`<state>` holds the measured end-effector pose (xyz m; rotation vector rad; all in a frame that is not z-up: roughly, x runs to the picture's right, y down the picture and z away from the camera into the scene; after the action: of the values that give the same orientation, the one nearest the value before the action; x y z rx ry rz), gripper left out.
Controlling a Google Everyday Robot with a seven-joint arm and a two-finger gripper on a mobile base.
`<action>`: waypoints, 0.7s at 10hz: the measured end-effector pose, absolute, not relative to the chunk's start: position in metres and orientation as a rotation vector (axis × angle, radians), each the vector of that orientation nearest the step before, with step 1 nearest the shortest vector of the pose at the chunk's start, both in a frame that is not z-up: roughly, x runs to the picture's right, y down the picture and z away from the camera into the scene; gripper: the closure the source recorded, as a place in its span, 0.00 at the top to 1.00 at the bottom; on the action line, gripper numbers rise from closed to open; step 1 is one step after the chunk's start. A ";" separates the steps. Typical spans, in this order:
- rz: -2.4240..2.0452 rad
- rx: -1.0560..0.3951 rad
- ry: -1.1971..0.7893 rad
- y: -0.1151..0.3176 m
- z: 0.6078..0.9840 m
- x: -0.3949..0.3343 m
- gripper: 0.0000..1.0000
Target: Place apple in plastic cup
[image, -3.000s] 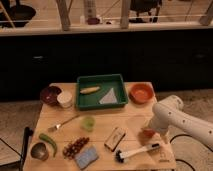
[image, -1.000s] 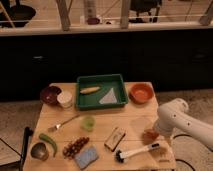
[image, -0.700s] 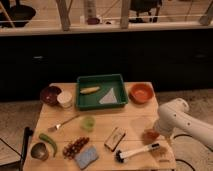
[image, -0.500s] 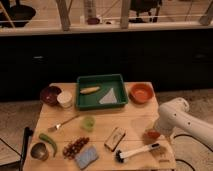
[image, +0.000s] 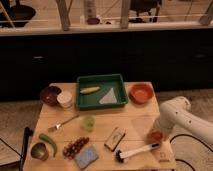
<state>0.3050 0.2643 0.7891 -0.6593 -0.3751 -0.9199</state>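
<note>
The apple [image: 155,135] is a small orange-red round thing near the right edge of the wooden table [image: 135,119]. My gripper [image: 157,129], at the end of the white arm [image: 182,116] coming in from the right, is directly over the apple and partly hides it. The plastic cup [image: 88,123] is small, light green and upright at the middle of the table, well to the left of the gripper.
A green tray [image: 118,80] at the back holds a banana [image: 90,90] and a napkin. An orange bowl [image: 141,93], dark bowl [image: 50,95], white cup [image: 65,99], fork [image: 62,124], blue sponge [image: 86,156], snack box [image: 115,138] and brush [image: 135,151] lie around.
Three seconds ago the arm's white body was further left and higher; it has shifted right and down. The gripper has stayed at the apple during the last second.
</note>
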 end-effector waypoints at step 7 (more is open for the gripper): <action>-0.971 -0.628 -0.423 0.255 0.785 0.294 0.00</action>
<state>0.2936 0.2555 0.7846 -0.6281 -0.4225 -0.9711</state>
